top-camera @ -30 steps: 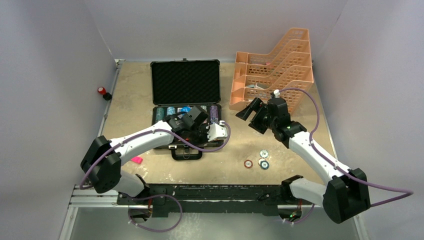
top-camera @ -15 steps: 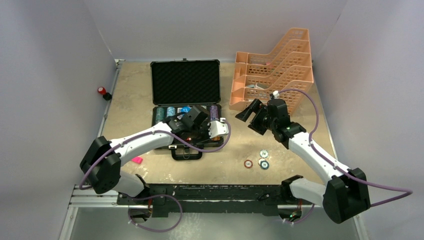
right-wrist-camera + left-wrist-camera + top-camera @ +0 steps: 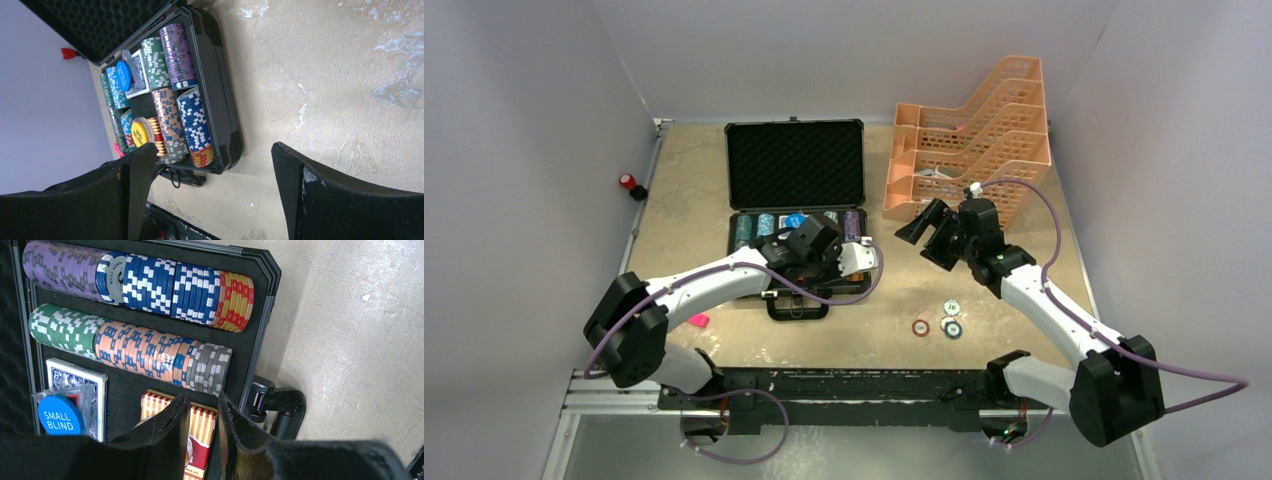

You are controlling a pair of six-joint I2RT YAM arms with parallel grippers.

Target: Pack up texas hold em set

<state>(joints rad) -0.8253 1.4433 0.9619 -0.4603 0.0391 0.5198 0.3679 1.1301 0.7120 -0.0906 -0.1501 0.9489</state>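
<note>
The black briefcase (image 3: 794, 165) lies open at the back middle, its foam lid flat behind the tray. Rows of poker chips (image 3: 150, 347) fill the tray, beside a blue card deck (image 3: 75, 382) and a blue small-blind button (image 3: 61, 415). My left gripper (image 3: 202, 400) hovers over the tray's near right corner, its jaws a little apart with nothing between them, and a red striped deck (image 3: 200, 425) lies right below. My right gripper (image 3: 924, 238) hangs wide open and empty above the table, right of the case. Four loose chips (image 3: 944, 320) lie near the front right.
A peach lattice tray rack (image 3: 974, 130) stands at the back right, just behind my right gripper. A pink marker (image 3: 696, 320) lies at the front left. A red knob (image 3: 628, 182) sits off the table's left edge. The case handle (image 3: 282, 405) sticks out toward me.
My left gripper's jaws have parted from shut, over the red striped deck in the tray. The right gripper has stayed in place, still wide open.
</note>
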